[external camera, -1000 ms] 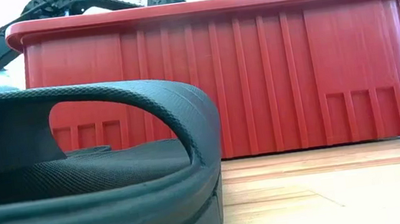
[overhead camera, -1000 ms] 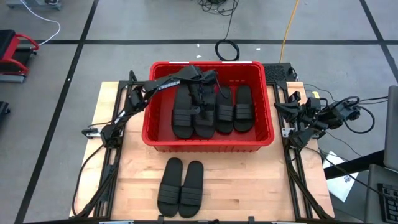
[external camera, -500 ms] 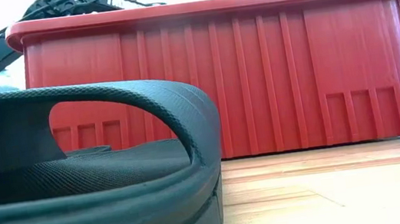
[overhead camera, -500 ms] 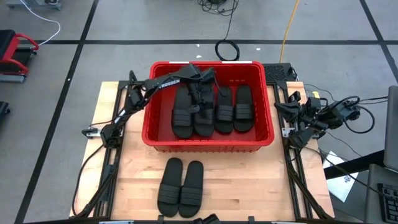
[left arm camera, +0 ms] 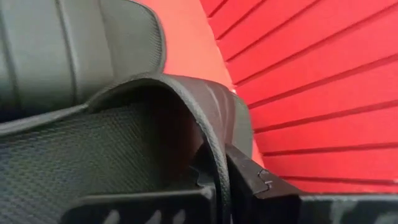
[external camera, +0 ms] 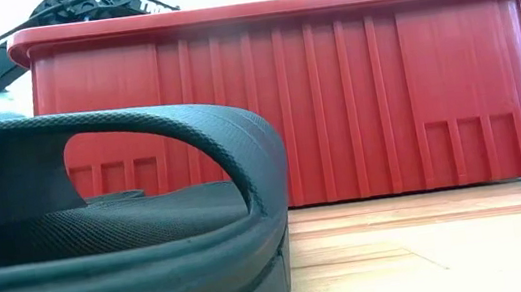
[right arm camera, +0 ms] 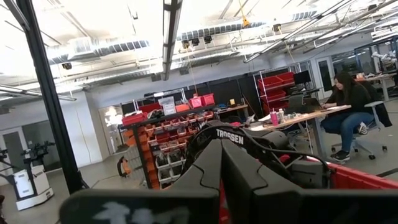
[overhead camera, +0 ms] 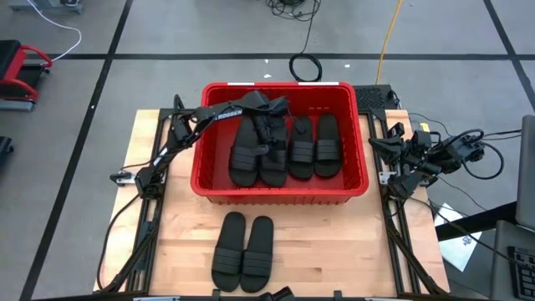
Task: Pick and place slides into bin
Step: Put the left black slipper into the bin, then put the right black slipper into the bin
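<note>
The red bin (overhead camera: pixel 280 194) stands at the table's far middle with several black slides lying side by side in it. My left arm reaches in over the bin's far left corner, and my left gripper (overhead camera: pixel 269 132) is shut on the second slide from the left (overhead camera: pixel 272 160). Two more slides (overhead camera: pixel 243 252) lie side by side, soles down, on the table in front of the bin; one of them (external camera: pixel 111 236) fills the low view's foreground. My right gripper (overhead camera: pixel 407 156) waits shut, folded back at the table's right edge. My left gripper pinches the slide's strap at its edge (left arm camera: pixel 214 158). One finger (left arm camera: pixel 155 205) is under the strap's arch and the other (left arm camera: pixel 261 186) is outside it. The fingers slant down from the bin's far left. Whether the slide's sole rests on the bin's floor, I cannot tell.
The bin's ribbed red wall (left arm camera: pixel 311 93) is close beside the held slide. Cables and frame rails (overhead camera: pixel 146 180) run along both sides of the table. Bare wood shows to the left and right of the two slides on the table.
My left gripper has sunk a little deeper into the bin with the slide, staying shut on its strap.
</note>
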You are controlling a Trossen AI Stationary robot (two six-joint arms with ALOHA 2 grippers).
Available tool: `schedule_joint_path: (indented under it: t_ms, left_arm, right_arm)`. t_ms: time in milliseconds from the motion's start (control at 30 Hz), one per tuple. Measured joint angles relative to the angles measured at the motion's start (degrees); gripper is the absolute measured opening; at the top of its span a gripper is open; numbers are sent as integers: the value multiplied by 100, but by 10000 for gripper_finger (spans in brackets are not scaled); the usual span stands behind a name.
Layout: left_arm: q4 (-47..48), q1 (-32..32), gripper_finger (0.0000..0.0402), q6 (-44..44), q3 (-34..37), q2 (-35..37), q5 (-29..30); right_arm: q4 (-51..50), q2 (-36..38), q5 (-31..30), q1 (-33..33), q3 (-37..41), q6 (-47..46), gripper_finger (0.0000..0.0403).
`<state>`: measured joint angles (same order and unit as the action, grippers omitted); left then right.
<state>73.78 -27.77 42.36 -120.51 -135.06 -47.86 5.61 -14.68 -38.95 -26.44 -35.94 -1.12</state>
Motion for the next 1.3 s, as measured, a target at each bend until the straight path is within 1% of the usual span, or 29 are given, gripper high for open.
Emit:
schedule_joint_path:
  t_ms: [167,333,433,600,700,867,1000,1100,1200,1300]
  left_arm:
    - [-269,2,47,-77,0,-9,168]
    - [-327,-2,106,-145,0,-11,336]
    - [-354,-31,143,-340,-2,-13,435]
    - [-346,-111,204,-721,-2,8,260]
    - [-329,-118,236,-790,10,127,219]
    - [-391,-125,279,-926,11,448,453]
    - [-378,-125,300,-1053,9,757,641]
    - [-290,-113,304,-1151,-154,1209,751]
    - [-130,-55,300,-1206,-550,1841,1271]
    - [-65,60,281,-1082,-930,2637,1811]
  right_arm:
    - [24,0,1,0,0,-31,0]
    - [26,-1,1,0,0,-117,0]
    - [26,0,1,0,0,-118,0]
    - [26,0,11,-1,0,-118,0]
    - [25,0,19,-1,0,-117,0]
    - [24,0,28,-2,0,-107,0]
    - [20,0,189,-2,0,-81,0]
    - [17,0,252,-1,0,-78,0]
    - [10,-2,325,-4,0,-23,0]
    - [-9,-2,323,-4,0,4,0]
